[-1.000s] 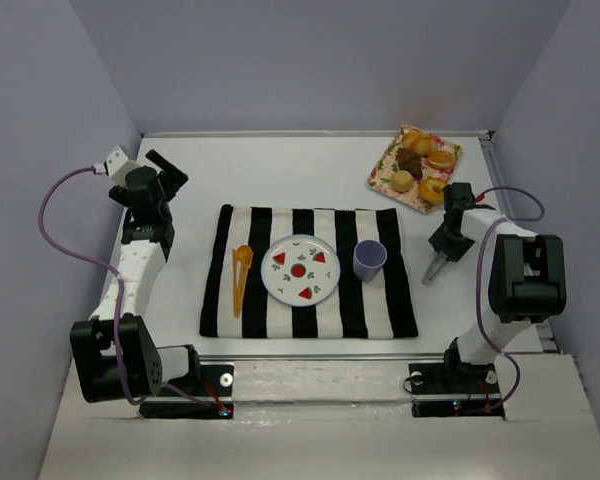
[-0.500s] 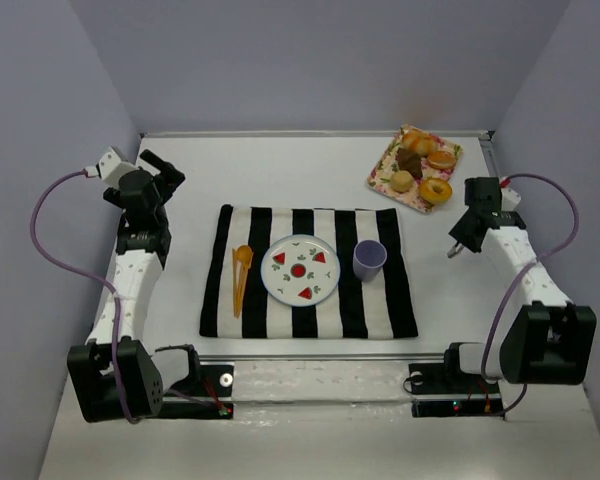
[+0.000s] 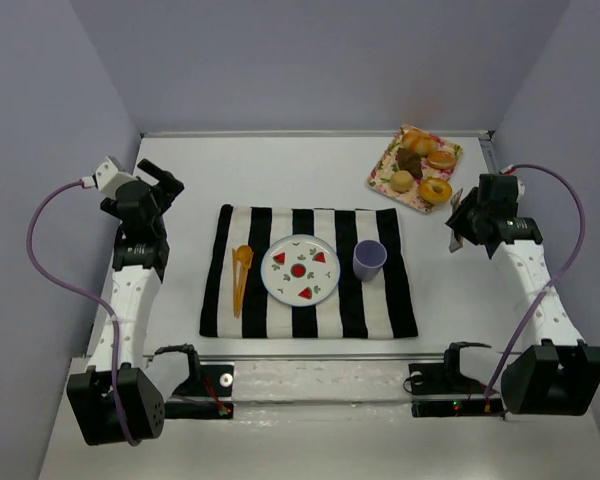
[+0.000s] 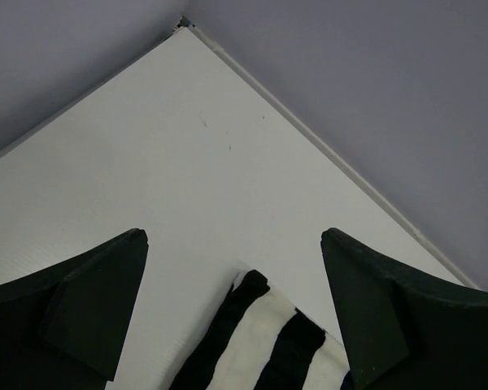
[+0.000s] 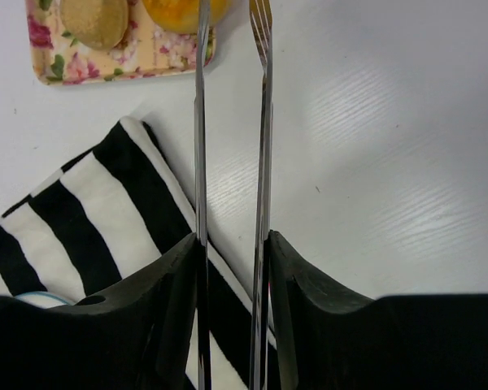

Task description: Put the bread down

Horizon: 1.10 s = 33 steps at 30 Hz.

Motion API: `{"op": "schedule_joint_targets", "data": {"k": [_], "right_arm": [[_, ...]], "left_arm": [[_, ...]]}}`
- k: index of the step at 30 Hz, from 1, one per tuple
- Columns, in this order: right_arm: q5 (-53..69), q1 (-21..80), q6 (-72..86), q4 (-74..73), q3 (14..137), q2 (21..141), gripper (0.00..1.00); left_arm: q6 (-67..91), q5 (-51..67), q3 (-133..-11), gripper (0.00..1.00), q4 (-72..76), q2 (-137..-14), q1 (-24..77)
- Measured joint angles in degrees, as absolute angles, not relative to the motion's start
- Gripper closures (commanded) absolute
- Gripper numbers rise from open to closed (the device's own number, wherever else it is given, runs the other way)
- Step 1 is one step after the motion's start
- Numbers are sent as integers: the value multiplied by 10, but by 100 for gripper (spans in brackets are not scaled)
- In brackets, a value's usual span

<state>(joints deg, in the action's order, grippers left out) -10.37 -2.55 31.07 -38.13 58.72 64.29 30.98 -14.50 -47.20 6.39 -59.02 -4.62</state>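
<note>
The bread (image 3: 436, 190) is a golden-orange ring at the near corner of the floral tray (image 3: 385, 178). In the right wrist view only its edge (image 5: 175, 10) shows at the top, next to a tan bun (image 5: 98, 20). My right gripper (image 3: 467, 222) (image 5: 232, 240) is shut on metal tongs (image 5: 263, 122). The two tong blades stand apart, and their tips reach the tray's near corner beside the bread. My left gripper (image 3: 158, 178) (image 4: 232, 236) is open and empty, above the table left of the striped cloth (image 3: 310, 270).
On the cloth lie a plate (image 3: 300, 268) with red fruit shapes, a purple cup (image 3: 369, 259), an orange spoon and a thin stick-like utensil. The tray also holds a dark pastry (image 3: 411, 163) and other buns. Walls close in the table at the left, back and right.
My right arm has swung out to the right and stretched, bringing the tongs up from beside the cloth to the tray's near corner. My left arm has shifted slightly left.
</note>
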Motion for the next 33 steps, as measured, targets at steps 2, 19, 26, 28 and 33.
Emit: {"op": "schedule_joint_targets", "data": {"k": [2,19,26,28,33], "right_arm": [[-89,-25,310,-381,592,669,50],[-44,-31,310,-323,623,808,39],[-42,-39,321,-288,623,812,37],[-38,-41,326,-272,623,813,37],[-23,-49,338,-237,623,837,39]], "left_arm": [[310,-144,-471,1,64,-586,-46],[309,-140,-471,1,59,-620,-46],[309,-139,-471,1,62,-622,-46],[309,-139,-471,1,62,-627,-46],[309,-137,-472,1,61,-646,-46]]}}
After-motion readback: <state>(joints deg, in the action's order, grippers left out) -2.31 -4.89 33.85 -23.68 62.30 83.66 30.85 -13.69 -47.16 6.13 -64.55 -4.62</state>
